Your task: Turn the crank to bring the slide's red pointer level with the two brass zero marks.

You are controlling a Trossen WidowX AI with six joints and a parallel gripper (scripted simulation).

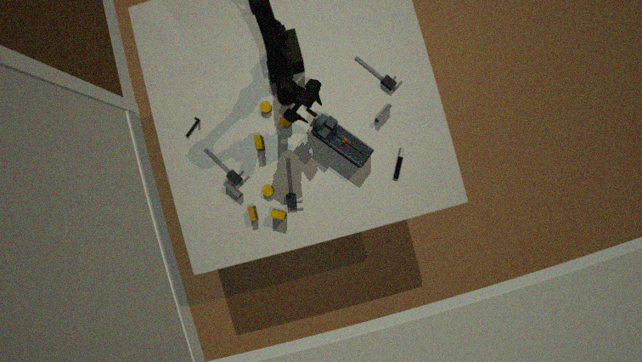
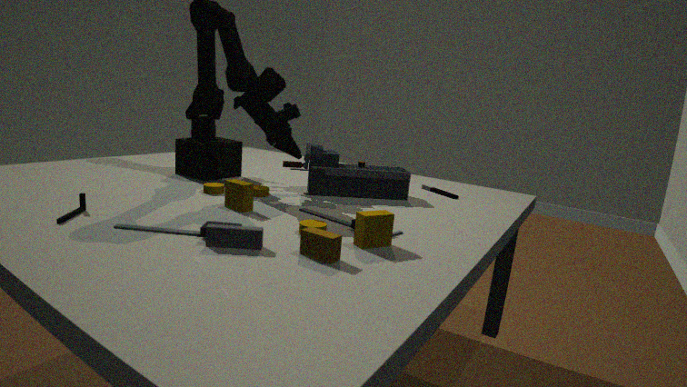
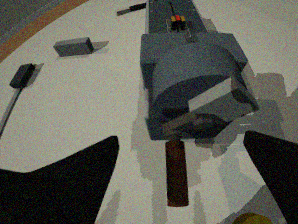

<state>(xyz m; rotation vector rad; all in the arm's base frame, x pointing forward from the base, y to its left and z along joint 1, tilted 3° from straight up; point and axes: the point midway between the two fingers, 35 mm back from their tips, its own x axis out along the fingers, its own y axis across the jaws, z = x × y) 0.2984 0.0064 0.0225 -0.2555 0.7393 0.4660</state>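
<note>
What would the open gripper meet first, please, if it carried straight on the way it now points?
Most likely the dark reddish-brown cylindrical crank handle, which lies between the open gripper's spread fingers, ahead of the grey-blue slide machine. Depth is hard to judge.
</note>
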